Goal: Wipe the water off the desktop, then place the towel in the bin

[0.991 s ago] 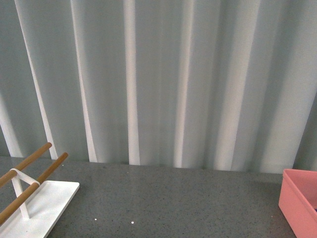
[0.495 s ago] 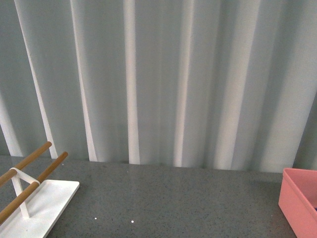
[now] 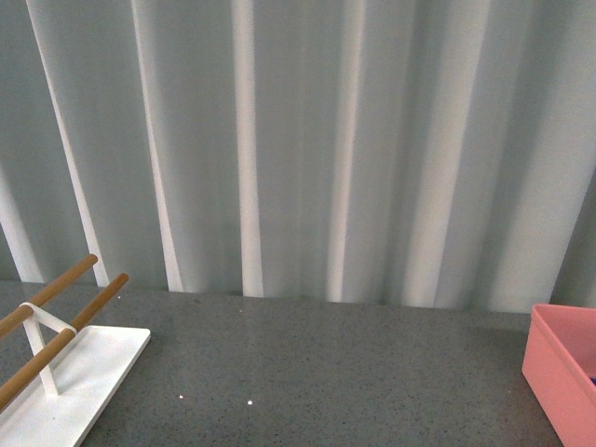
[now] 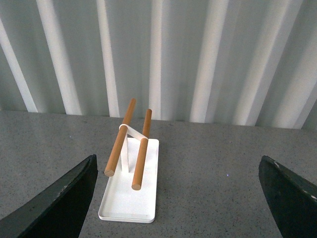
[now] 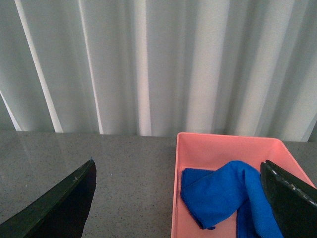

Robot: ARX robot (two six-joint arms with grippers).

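Right wrist view, towel [image 5: 225,193] inside bin [image 5: 198,144]

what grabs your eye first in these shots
The royal-blue towel lies crumpled inside the salmon-pink bin at the desktop's right end. At the left end stands a white rack with two wooden rods. Both grippers are open and empty.

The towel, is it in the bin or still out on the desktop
In. The right wrist view shows the towel lying crumpled inside the bin, below its rim.
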